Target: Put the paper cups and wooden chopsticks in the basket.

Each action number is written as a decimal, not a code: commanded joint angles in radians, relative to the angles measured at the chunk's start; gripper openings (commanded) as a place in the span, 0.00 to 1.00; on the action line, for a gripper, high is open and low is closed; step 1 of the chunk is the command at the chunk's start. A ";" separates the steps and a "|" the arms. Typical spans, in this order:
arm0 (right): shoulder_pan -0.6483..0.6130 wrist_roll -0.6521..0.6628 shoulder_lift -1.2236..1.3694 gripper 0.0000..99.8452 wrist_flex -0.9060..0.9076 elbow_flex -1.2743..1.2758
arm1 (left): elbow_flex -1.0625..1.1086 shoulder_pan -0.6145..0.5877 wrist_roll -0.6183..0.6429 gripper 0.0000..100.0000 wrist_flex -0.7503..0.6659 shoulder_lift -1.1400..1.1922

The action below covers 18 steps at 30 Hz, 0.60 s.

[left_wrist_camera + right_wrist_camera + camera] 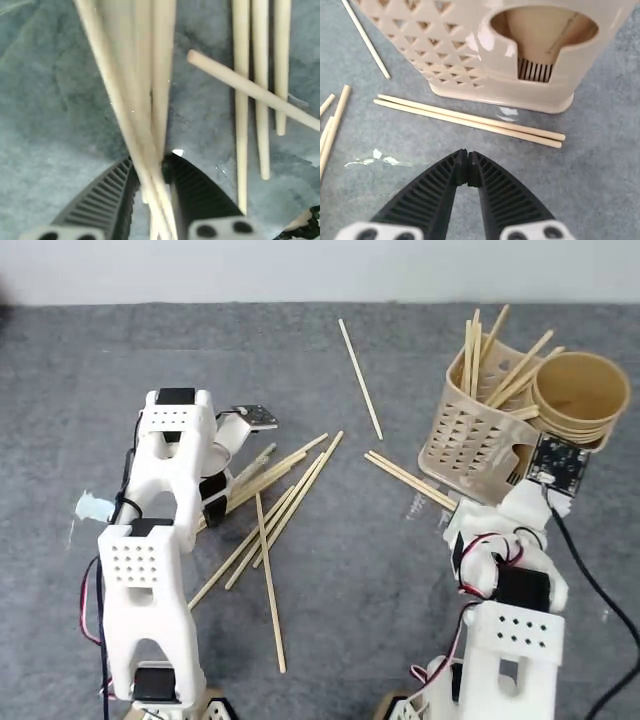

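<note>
While your left claw (152, 161) is clamped on a few wooden chopsticks (150, 100), their length running out ahead of the jaws rather than across them, the basket (470, 440) stands well apart from it, beyond the scattered chopsticks (265, 530) lying on the desk (380, 580). Your next move turns on this: the held sticks point roughly toward the basket, so by the look of it you must lift them, carry them across and tip them end-down beside the ones already standing in it. Gripped along their length like that, they may slide, so go gently. The paper cups (580, 395) sit stacked in the basket, at the end away from your left arm. Your right claw (467, 159) is fully closed with nothing in it, near the foot of the basket. A pair of chopsticks (470, 121) lies between that claw and the basket, just beside the basket wall, its long axis crossing in front of the jaws. Your right arm is the nearer one for that pair. A single chopstick (360, 380) lies off the basket's side that faces the left arm.
</note>
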 commanded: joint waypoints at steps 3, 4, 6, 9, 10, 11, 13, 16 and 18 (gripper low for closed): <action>-0.010 -0.003 -0.019 0.01 -0.019 -0.009 | -0.004 0.038 -0.002 0.01 0.015 0.005; -0.010 -0.003 -0.019 0.01 -0.019 -0.009 | -0.004 0.044 -0.002 0.01 0.015 0.005; -0.010 -0.003 -0.019 0.01 -0.019 -0.009 | -0.004 0.054 0.000 0.01 0.015 0.005; -0.010 -0.003 -0.019 0.01 -0.019 -0.009 | -0.010 0.063 0.002 0.01 0.015 -0.008; -0.010 -0.003 -0.019 0.01 -0.019 -0.009 | -0.004 0.064 0.002 0.01 0.015 -0.025; -0.010 -0.003 -0.019 0.01 -0.019 -0.009 | -0.002 0.064 0.003 0.01 0.015 -0.046; -0.010 -0.003 -0.019 0.01 -0.019 -0.009 | 0.007 0.064 0.005 0.01 0.015 -0.104; -0.010 -0.003 -0.019 0.01 -0.021 -0.009 | 0.064 0.066 0.005 0.01 0.015 -0.212; -0.010 -0.003 -0.019 0.01 -0.021 -0.009 | 0.120 0.080 0.005 0.01 0.015 -0.272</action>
